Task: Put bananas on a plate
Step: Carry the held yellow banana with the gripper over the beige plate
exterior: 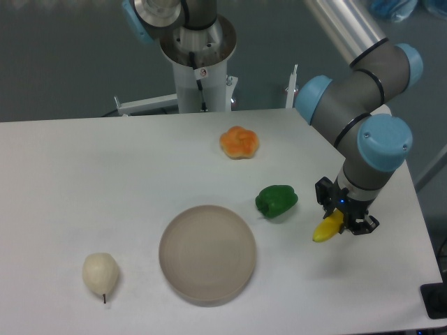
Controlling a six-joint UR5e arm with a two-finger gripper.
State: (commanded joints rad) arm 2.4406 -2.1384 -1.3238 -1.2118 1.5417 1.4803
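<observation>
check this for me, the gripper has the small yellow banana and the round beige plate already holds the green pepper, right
Not quite. The gripper does have the small yellow banana between its fingers, but the round beige plate holds nothing. The camera view shows the glossy green pepper lying on the white table, up and to the right of the plate.

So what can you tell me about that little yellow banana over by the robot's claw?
The banana is a small, bright yellow toy, smooth like plastic and slightly curved. It lies tilted, its lower end pointing down-left toward the plate. Its upper end sits between the dark fingers of the gripper, which seem closed on it. It is at the right side of the white table, just right of the green pepper, touching neither pepper nor plate. Whether it rests on the table or is slightly lifted cannot be told.
</observation>
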